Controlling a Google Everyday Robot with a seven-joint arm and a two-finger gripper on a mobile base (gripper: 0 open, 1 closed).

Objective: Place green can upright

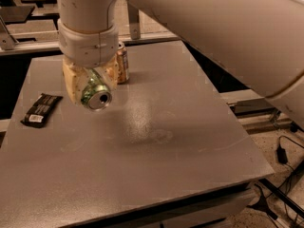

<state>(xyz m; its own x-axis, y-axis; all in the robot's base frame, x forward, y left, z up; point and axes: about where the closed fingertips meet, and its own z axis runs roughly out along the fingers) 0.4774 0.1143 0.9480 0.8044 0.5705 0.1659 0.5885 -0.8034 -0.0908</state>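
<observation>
1. You see the gripper point(91, 82) clenched around the green can point(97, 97), above the left rear of the table point(190, 141).
2. The green can is tilted, with its silver end facing the camera.
3. A brown can point(122, 63) stands just behind.

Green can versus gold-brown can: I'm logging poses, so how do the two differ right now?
The green can is held in the gripper over the table; the gold-brown can stands on the table behind it. The green can lies tilted, its silver end facing the camera; the gold-brown can is upright. Colours differ: green print against gold-brown. Both look like soda cans of similar size.
</observation>
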